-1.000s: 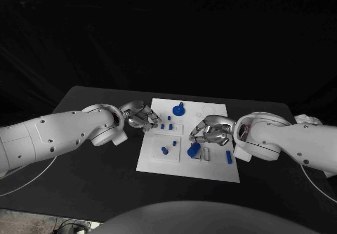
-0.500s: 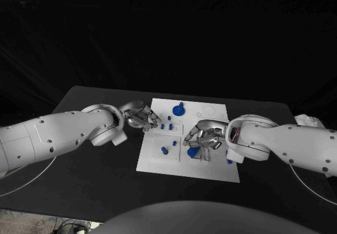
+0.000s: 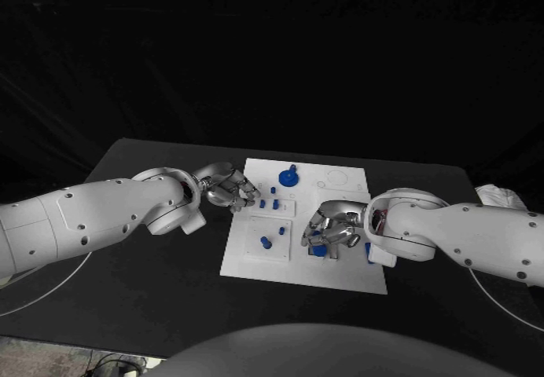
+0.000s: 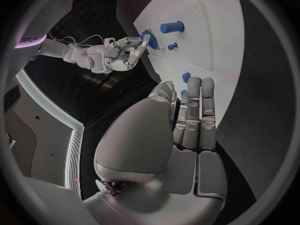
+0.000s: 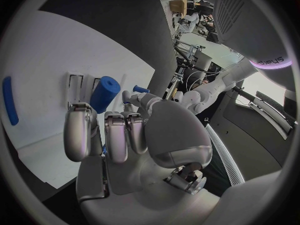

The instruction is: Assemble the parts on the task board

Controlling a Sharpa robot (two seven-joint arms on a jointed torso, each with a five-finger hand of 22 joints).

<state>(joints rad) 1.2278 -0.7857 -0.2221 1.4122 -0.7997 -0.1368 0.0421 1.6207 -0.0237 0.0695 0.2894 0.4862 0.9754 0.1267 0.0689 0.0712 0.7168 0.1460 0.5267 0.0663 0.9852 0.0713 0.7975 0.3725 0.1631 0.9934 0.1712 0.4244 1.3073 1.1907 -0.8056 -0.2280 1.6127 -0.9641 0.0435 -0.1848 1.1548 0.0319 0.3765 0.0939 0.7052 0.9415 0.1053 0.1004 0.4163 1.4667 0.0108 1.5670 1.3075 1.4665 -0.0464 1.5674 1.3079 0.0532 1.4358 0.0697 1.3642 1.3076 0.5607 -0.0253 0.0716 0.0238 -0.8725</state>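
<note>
R robot hand (image 3: 333, 228) beside blue cylinder (image 5: 104, 94) | L robot hand (image 3: 230, 187) fingers apart, empty

Task board (image 3: 255, 263) in the middle of the table (image 3: 136, 290). Left hand (image 3: 230, 188) at the board's left edge, near its far end. Right hand (image 3: 333, 227) over the board's right half, with a cylinder part (image 5: 104, 93) just beyond its fingertips. Round part (image 3: 288, 177) near the far edge.

Backdrop: a black curtain (image 3: 272, 71) hung behind the table and was dark all over.
Table: a black tabletop (image 3: 148, 267) spread before that curtain.
Floor: a strip of grey floor (image 3: 45, 357) with cables (image 3: 113, 365) lay below the table's near corner.
</note>
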